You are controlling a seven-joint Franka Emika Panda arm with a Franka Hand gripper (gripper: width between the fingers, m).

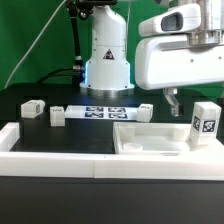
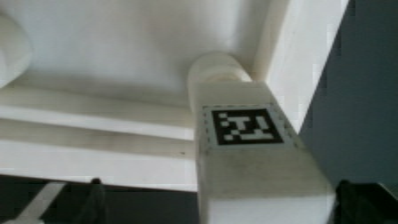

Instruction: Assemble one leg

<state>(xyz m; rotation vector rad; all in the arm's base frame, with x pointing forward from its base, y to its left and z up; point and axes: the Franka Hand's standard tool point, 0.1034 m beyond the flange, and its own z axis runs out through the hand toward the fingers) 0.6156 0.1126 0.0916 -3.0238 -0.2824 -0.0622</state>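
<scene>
A white leg (image 2: 249, 150) with a square black-and-white tag stands upright at the corner of the white panel (image 2: 107, 120). Its near end reaches up between my fingers. My gripper (image 2: 217, 202) is open around it: one dark finger (image 2: 75, 203) stands well clear of the leg and the other (image 2: 366, 203) is close beside it. In the exterior view the leg (image 1: 205, 121) stands at the panel's (image 1: 150, 138) right end. My gripper (image 1: 186, 103) hangs just above and behind it, with one finger (image 1: 172, 101) showing.
Three more legs lie on the black table: two at the exterior view's left (image 1: 32, 108) (image 1: 57, 116) and one (image 1: 146, 110) near the middle. The marker board (image 1: 100, 112) lies in front of the robot base (image 1: 107, 55). A white rail (image 1: 60, 146) runs along the front.
</scene>
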